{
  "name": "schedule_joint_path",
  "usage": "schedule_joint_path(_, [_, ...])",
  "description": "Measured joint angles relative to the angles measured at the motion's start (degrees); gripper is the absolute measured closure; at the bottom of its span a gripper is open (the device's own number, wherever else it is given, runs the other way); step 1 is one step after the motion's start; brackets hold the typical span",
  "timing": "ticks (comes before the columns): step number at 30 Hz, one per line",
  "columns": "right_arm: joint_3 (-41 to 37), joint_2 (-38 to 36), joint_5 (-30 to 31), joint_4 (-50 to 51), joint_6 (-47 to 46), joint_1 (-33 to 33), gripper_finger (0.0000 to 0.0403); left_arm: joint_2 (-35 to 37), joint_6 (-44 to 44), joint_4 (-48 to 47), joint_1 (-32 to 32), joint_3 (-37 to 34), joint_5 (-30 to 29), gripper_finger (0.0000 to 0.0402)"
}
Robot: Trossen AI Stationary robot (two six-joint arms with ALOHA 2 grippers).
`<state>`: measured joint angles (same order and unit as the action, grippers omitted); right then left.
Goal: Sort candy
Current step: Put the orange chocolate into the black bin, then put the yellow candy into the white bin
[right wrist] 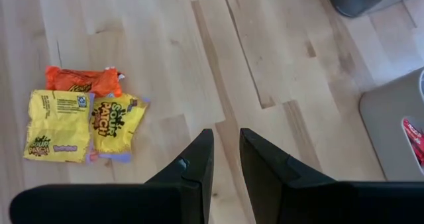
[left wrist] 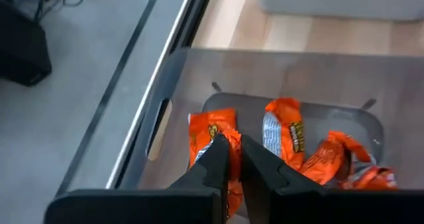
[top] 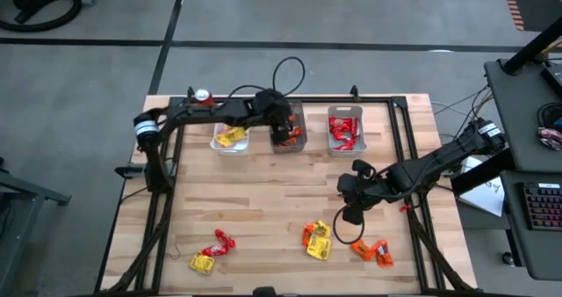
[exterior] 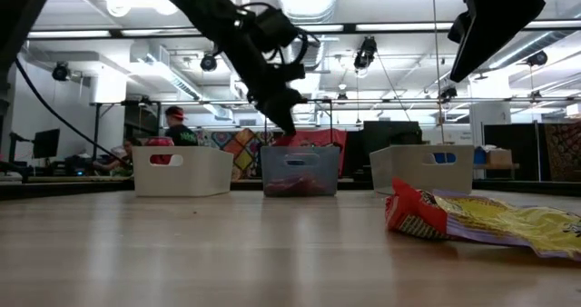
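Observation:
My left gripper (top: 283, 132) reaches into the middle grey bin (top: 299, 139), shut on an orange candy packet (left wrist: 211, 134). More orange packets (left wrist: 311, 159) lie on that bin's floor. The left bin (top: 230, 140) holds yellow candy and the right bin (top: 345, 130) holds red candy. My right gripper (right wrist: 226, 159) hovers narrowly open above bare wood, touching nothing, between the bins and the loose candy. Yellow and orange packets (top: 317, 241) and orange ones (top: 373, 249) lie flat near the table's near edge. A red packet (top: 219, 242) and a yellow packet (top: 202, 263) lie to the left. My left gripper pinches the orange packet between its two fingers, coming from above and pointing down into the middle bin. The wrapper (left wrist: 233, 184) shows in the narrow gap between the fingers. Whether the packet's far end (left wrist: 209, 121) rests on the bin's floor cannot be told.
A red can with a silver top (top: 203, 96) stands at the table's far edge, left of the bins. Black frame rails (top: 399, 130) run along the table's sides. Bare wood lies open between the bins and the loose candy. A person (exterior: 178, 125) sits far behind the table.

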<state>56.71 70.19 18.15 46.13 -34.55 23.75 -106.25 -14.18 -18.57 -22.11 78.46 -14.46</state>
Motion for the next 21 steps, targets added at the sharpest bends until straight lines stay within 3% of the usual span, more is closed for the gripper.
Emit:
schedule_joint_path(10, [-0.04,0.00,2.87,-0.24,0.04,-0.01,0.0335,-1.99,1.17,0.15,-0.41,0.24,0.38,0.0384])
schedule_joint_path(21, [-0.07,0.03,2.95,-1.55,-1.90,-0.02,0.0335,-1.94,2.32,-0.08,-0.10,0.24,1.57,0.0294])
